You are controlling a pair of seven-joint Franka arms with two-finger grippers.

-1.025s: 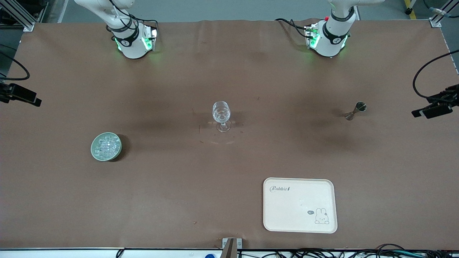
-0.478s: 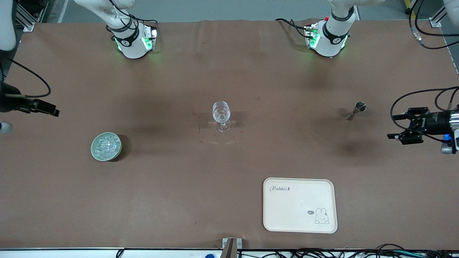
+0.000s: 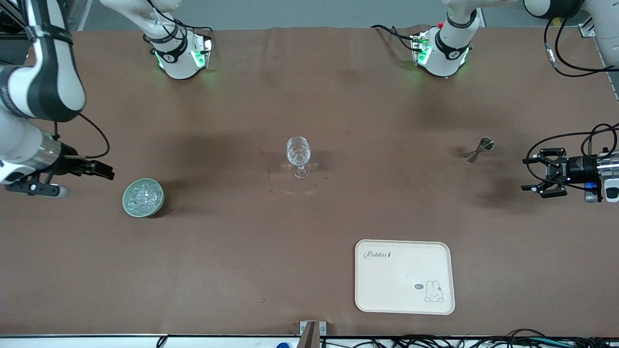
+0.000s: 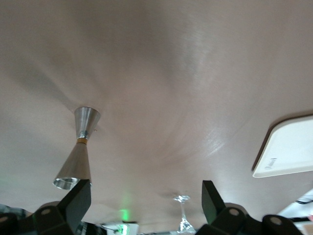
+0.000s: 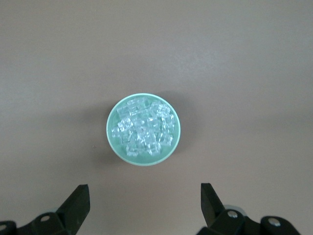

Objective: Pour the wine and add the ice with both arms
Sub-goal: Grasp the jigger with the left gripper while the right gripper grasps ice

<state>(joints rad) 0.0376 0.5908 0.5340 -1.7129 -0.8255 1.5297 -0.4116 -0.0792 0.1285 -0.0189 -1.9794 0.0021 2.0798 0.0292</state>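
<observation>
Both arms look to be in the approach step, nothing grasped yet; the left gripper (image 3: 532, 177) hangs with its fingers spread, empty, over the table at the left arm's end, pointing toward the steel jigger (image 3: 478, 150), which stands upright ahead of it and well apart; in the left wrist view the jigger (image 4: 77, 156) sits off to one side of the gap between the fingers, not centred; the right gripper (image 3: 104, 170) hovers with fingers spread near the pale green bowl (image 3: 126, 205), whose ice cubes (image 5: 143, 131) lie ahead of the open fingers; the wine glass (image 3: 298, 155) stands mid-table, well apart from both; next, each gripper probably must close the distance and line up.
</observation>
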